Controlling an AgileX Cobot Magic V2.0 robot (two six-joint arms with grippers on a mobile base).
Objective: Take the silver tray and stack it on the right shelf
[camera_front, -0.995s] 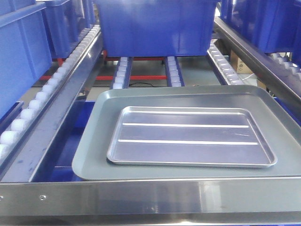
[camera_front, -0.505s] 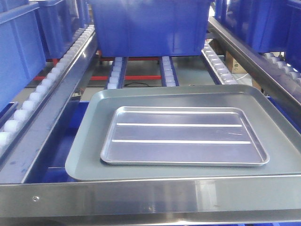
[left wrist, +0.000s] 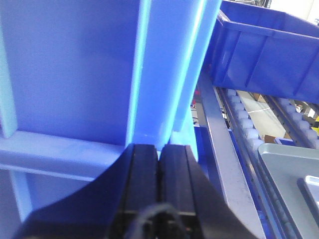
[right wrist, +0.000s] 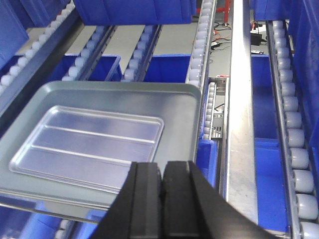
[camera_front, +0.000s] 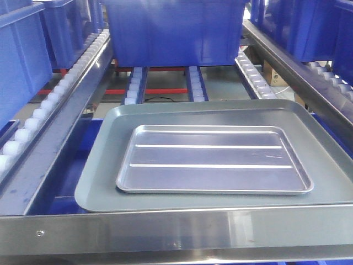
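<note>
Right end effector (right wrist: 162, 199) closed, holding nothing, above near edge of grey tray (right wrist: 184, 94). Left end effector (left wrist: 158, 184) also closed, empty — right up against blue crate (left wrist: 75, 69). Silver tray (camera_front: 214, 160) lies flat inside grey tray, behind steel front bar (camera_front: 176, 232).

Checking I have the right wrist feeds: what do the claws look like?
Both look alike: the left claw and right claw each show two flat, matte black rectangular fingers on a flared black body. A dark cable shows at the left claw's base. No markings are visible.
</note>
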